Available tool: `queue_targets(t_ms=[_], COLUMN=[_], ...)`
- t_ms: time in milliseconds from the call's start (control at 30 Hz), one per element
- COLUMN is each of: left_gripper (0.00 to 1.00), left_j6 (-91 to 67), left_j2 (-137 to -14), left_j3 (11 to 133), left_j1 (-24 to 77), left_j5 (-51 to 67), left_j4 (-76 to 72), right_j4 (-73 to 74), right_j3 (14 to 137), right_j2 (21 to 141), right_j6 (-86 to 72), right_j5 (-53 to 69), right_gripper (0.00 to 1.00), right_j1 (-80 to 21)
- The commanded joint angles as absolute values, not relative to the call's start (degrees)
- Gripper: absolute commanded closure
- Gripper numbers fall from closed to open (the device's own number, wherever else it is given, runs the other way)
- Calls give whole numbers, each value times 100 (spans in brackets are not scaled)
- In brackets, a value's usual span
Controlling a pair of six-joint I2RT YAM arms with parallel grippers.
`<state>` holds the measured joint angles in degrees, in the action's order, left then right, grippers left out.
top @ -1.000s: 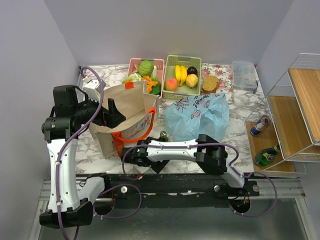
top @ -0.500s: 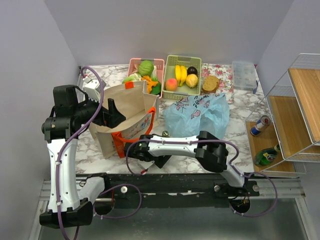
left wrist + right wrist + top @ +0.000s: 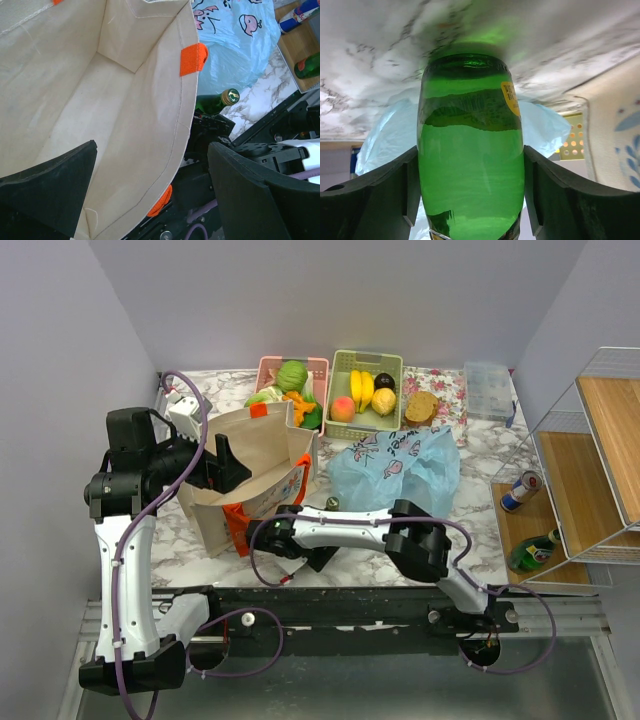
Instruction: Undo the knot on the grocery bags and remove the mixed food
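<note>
The light blue plastic bag [image 3: 395, 475] lies crumpled on the table's middle; I see no knot in it. It also shows in the left wrist view [image 3: 240, 40] and behind the bottle in the right wrist view [image 3: 385, 140]. A green cabbage [image 3: 292, 374] and orange pieces [image 3: 298, 400] sit in the pink basket [image 3: 268, 365]; a peach [image 3: 343, 408] sits in the green basket [image 3: 398, 365]. My right gripper [image 3: 305, 543] [image 3: 470, 180] is shut on a green glass bottle [image 3: 470, 150] beside the tote. My left gripper [image 3: 225, 465] [image 3: 150, 190] is open, straddling the tote's rim.
The beige canvas tote [image 3: 250, 455] with orange handles stands open at the left. Bananas [image 3: 361, 388] and a bread slice [image 3: 421, 407] are at the back. A wire shelf [image 3: 590, 470] at the right holds a can [image 3: 522, 490] and a bottle [image 3: 530, 553].
My right arm has shifted a little away from the near edge, toward the tote, with the green bottle in its grip. The left arm has not moved.
</note>
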<state>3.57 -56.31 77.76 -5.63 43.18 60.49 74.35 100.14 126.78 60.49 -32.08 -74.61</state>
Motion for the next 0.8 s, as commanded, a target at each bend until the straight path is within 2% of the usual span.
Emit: queue_targets(t_ms=[0, 133, 333, 767], left_gripper=[7, 7, 7, 8], left_j6=[299, 325, 278, 110], left_j2=[-5641, -5695, -5743, -5839], left_j3=[7776, 7809, 7796, 7745], left_j1=[-611, -611, -608, -609], left_j5=[4533, 4516, 4564, 4748], left_j4=[5856, 5847, 5745, 5565], right_j4=[8056, 8134, 8141, 8148], right_j3=[10849, 11040, 11017, 11061], right_j2=[12864, 12902, 12757, 11830], right_j6=[6019, 5914, 5671, 5516], right_j5=[-3287, -3388, -3675, -4432], right_gripper=[69, 85, 98, 99], right_j1=[-7517, -7617, -7732, -7914])
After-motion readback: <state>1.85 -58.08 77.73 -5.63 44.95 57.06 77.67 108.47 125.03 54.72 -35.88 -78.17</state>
